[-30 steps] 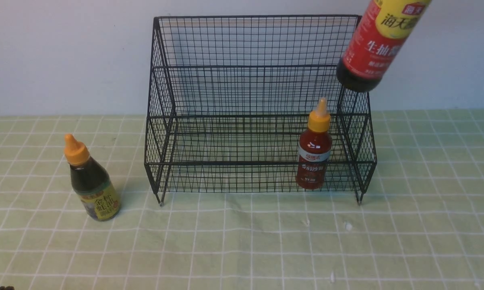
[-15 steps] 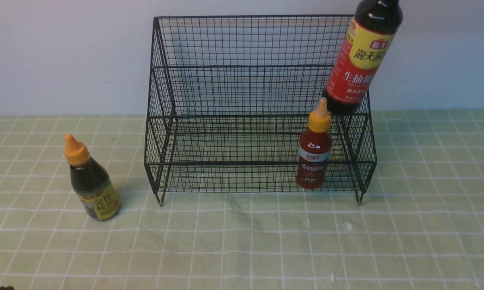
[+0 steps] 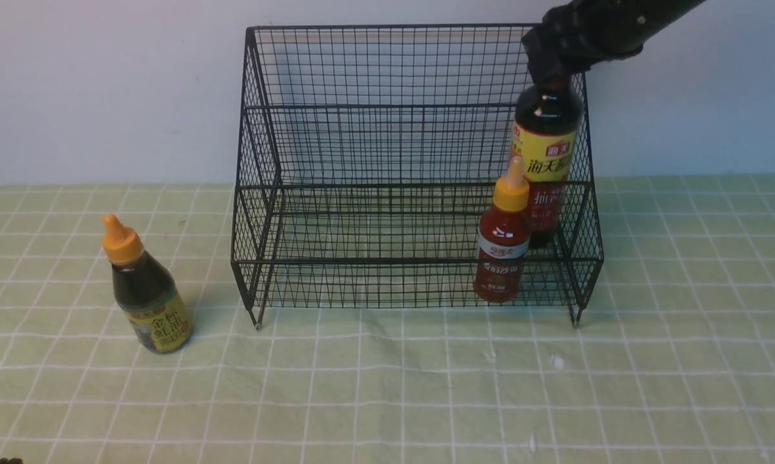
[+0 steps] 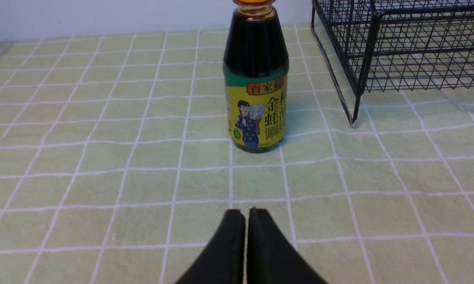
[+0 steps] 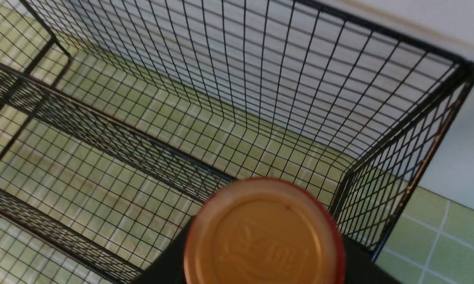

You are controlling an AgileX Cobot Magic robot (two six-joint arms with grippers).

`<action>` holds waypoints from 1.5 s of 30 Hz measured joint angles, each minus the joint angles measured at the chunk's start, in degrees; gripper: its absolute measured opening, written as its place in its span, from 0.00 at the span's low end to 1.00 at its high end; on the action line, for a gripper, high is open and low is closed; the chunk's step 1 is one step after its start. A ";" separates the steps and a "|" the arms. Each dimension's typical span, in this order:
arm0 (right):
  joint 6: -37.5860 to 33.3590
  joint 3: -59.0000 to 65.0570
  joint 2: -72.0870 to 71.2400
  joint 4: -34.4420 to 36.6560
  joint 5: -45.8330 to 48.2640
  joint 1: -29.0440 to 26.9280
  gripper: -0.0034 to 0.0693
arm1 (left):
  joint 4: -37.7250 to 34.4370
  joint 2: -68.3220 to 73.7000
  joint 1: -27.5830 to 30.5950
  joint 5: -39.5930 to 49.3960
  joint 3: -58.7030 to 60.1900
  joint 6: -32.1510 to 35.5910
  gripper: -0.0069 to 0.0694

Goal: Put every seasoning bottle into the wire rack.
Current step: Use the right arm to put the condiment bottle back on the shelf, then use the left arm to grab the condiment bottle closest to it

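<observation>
Tall bottle has dropped upright into the wire rack, far right; right tool clamped on its neck; left tool closed; small dark bottle waits outside.

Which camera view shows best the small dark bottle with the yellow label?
The left wrist view: the bottle is close, its label readable, though the cap is cut off. The front view shows it whole but small, left of the rack. The right wrist view does not show it.
</observation>
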 joint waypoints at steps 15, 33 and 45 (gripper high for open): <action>3.37 -0.46 0.24 -4.20 0.46 1.60 0.55 | 0.00 0.00 0.00 0.00 0.00 0.00 0.08; 3.93 -0.75 -16.94 -13.80 0.47 1.65 0.69 | 0.00 0.00 0.00 0.00 0.00 0.00 0.08; 8.12 -1.17 -40.11 -17.50 10.94 1.65 0.07 | 0.00 0.00 0.00 0.00 0.00 0.00 0.08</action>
